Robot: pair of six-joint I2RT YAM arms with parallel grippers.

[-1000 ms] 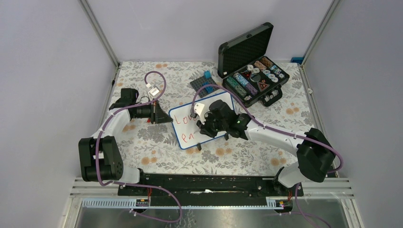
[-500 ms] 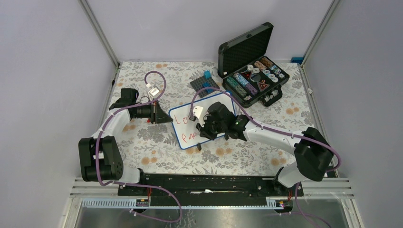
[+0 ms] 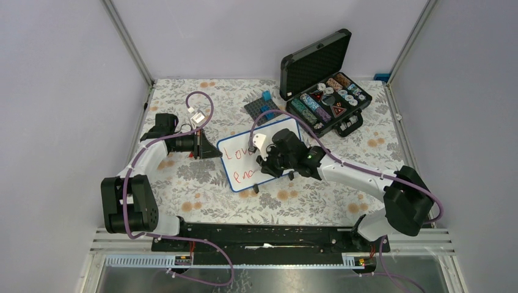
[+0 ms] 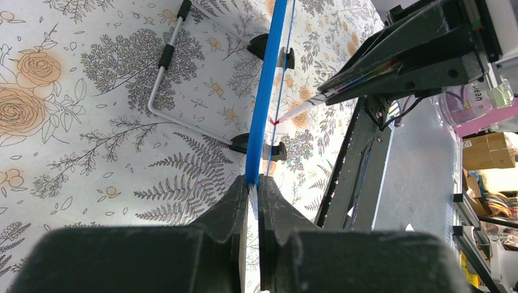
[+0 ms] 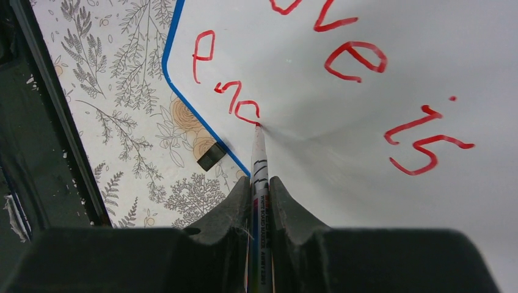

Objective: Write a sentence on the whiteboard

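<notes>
The whiteboard (image 3: 273, 129) is set on its feet at the middle of the counter (image 3: 183, 183), its long axis laid left to right with the right end turned slightly far, and the red sentence (image 5: 354, 61) is read from the near side: "Love is" above a begun second line. Its left short edge is clamped in the left hand (image 4: 252, 183), while the right hand (image 5: 259, 183) is closed on a marker (image 5: 259, 146) whose tip is pressed to the board at the lower line's end. The counter is covered in floral cloth and walled in pale lilac, with an open black case (image 3: 324, 79) at the far right.
</notes>
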